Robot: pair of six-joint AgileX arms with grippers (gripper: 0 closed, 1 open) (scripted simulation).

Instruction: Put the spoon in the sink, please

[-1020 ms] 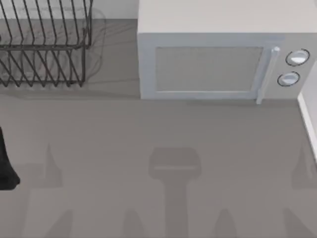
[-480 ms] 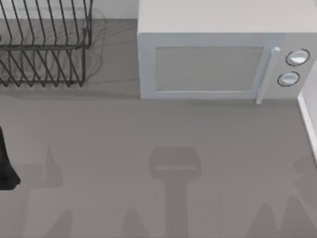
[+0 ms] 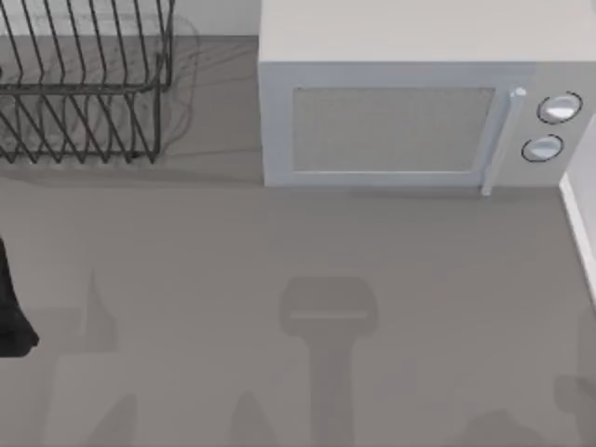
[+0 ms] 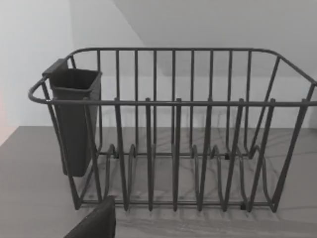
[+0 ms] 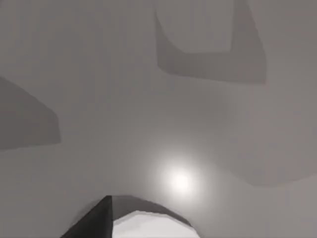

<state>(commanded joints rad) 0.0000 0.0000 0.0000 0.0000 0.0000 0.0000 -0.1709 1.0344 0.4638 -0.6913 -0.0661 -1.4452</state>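
Rack (image 3: 84, 93) stood at the frame's upper left, with the microwave (image 3: 400, 121) at upper middle and right. Our left arm (image 3: 11, 312) sat at the left edge, and our left gripper (image 4: 94, 224) faced the rack and its cup (image 4: 74, 119). Our right gripper (image 5: 133, 220) hung over the table (image 3: 307, 242). We could not tell how far either was open, what either held, or where the spoon lay.

1. You see a piece of my left arm (image 3: 11, 303) at the top view's left edge: matte black, smooth, with a flared, flat-cut lower end.
2. In the left wrist view, a dark grey, flat-faced, angular part of the left hand (image 4: 94, 224) juts in.
3. In the right wrist view, the right hand (image 5: 131, 219) shows a dark grey wedge beside a pale, curved shell.
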